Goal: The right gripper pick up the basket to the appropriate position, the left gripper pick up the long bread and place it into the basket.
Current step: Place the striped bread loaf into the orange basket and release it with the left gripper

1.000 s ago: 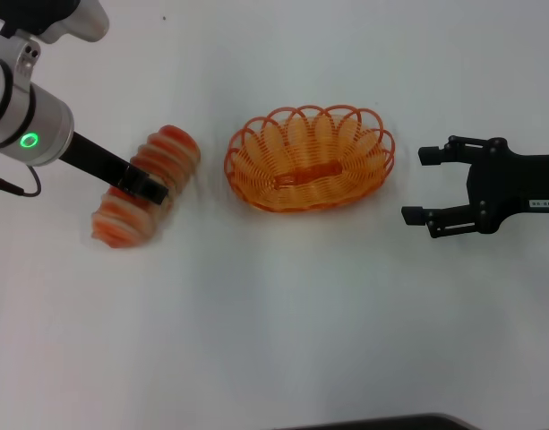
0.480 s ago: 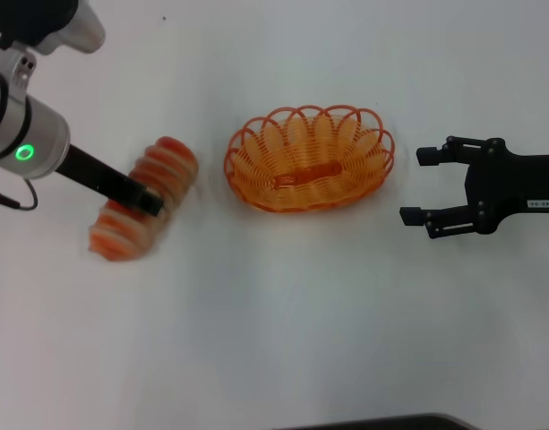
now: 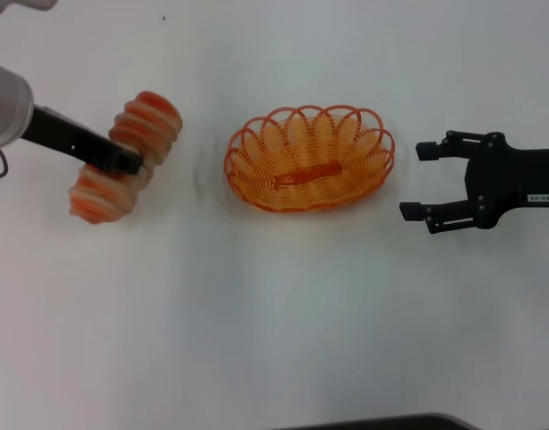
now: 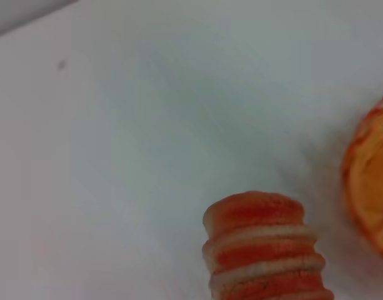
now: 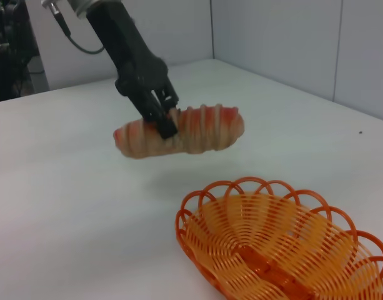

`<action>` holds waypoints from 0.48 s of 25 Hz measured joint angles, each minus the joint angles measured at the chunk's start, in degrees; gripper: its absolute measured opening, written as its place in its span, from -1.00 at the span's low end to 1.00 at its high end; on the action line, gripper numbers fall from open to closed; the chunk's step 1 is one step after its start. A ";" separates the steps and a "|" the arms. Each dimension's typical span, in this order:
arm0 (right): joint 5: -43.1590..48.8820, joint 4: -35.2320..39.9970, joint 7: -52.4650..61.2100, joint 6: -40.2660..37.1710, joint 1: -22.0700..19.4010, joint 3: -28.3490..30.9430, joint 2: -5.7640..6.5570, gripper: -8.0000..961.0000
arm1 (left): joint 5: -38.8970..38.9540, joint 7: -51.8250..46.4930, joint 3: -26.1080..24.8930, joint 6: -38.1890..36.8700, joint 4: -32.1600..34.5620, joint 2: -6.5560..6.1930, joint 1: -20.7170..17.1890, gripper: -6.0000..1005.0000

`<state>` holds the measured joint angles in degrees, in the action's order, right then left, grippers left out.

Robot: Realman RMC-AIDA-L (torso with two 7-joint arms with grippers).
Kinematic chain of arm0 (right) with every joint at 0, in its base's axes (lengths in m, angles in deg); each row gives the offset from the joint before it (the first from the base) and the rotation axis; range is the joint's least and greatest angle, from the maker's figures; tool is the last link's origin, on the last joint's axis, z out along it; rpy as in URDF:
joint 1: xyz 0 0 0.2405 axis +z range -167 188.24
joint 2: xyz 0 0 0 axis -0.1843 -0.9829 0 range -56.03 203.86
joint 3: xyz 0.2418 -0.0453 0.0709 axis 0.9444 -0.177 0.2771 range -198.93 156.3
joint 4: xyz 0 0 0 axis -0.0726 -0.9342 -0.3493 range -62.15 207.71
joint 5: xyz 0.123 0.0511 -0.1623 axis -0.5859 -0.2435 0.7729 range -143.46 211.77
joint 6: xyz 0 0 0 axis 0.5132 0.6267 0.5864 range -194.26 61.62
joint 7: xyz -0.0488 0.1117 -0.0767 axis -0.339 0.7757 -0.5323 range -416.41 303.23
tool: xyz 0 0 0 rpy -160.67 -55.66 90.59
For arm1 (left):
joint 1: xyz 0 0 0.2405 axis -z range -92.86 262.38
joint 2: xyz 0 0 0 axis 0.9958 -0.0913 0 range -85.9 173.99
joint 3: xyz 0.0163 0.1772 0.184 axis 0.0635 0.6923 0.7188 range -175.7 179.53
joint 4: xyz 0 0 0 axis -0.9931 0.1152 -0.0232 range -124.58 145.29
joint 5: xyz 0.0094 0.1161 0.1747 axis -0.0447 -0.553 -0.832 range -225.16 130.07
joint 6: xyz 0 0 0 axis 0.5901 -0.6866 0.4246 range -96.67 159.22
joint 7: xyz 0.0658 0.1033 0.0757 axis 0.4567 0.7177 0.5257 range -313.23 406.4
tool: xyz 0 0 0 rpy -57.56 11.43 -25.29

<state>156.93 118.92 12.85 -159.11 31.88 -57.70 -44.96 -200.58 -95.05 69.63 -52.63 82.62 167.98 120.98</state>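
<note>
lifted since a second ago, the bread [image 3: 122, 154] hangs at upper left above the counter [image 3: 274, 322], clamped in the left pincer [image 3: 122, 163]. basket [image 3: 310, 158] sits centre; right pincer [image 3: 424, 182] gapes empty beside it.

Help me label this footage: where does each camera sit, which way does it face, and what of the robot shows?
Head view: above, looking down at the table; the left claw grips the long bread, the right claw is open beside the basket.
Left wrist view: down along the bread's end; no arm shows.
Right wrist view: low, across the basket toward the lifted bread; only the left arm shows.
All three share bread and basket.
</note>
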 joint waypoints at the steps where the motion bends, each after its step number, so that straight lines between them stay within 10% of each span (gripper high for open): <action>1: 0.00 0.00 0.00 0.00 0.01 -0.01 0.00 0.98 | 0.19 0.67 0.00 -0.79 0.52 -0.01 0.55 -0.16; 12: 0.01 0.00 -0.23 -0.22 -0.54 0.00 0.04 0.98 | 5.20 20.50 3.84 -8.45 1.74 0.27 12.39 -0.33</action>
<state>156.94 118.92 12.62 -159.33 31.35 -57.70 -44.92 -195.39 -74.55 73.47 -61.08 84.37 168.25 133.38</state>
